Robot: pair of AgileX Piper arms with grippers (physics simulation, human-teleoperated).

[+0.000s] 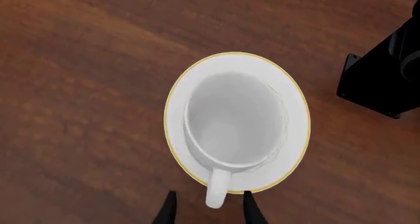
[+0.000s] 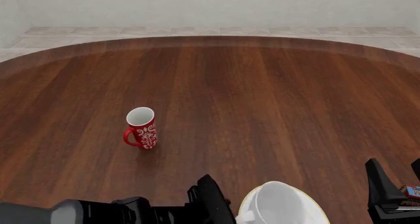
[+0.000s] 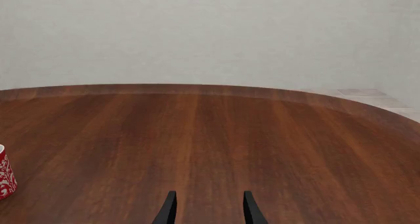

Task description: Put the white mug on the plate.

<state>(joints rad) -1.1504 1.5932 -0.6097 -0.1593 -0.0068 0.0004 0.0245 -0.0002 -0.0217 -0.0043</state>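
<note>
The white mug (image 1: 234, 122) stands upright on the plate (image 1: 298, 135), a round white plate with a thin gold rim. Its loop handle points at my left gripper (image 1: 207, 210). That gripper is open, its two dark fingertips either side of the handle's end with a gap on each side. In the front view the white mug (image 2: 277, 203) and the plate (image 2: 320, 212) sit at the near table edge, just right of the left gripper (image 2: 213, 199). My right gripper (image 3: 207, 209) is open with nothing between its fingers and hovers over bare wood.
A smaller red mug (image 2: 141, 128) with a white floral pattern stands upright at the table's left middle; the red mug (image 3: 5, 177) shows at the right wrist view's edge. The right arm's black body (image 1: 387, 71) is near the plate. The brown table's (image 2: 262, 96) curved far edge meets a pale wall.
</note>
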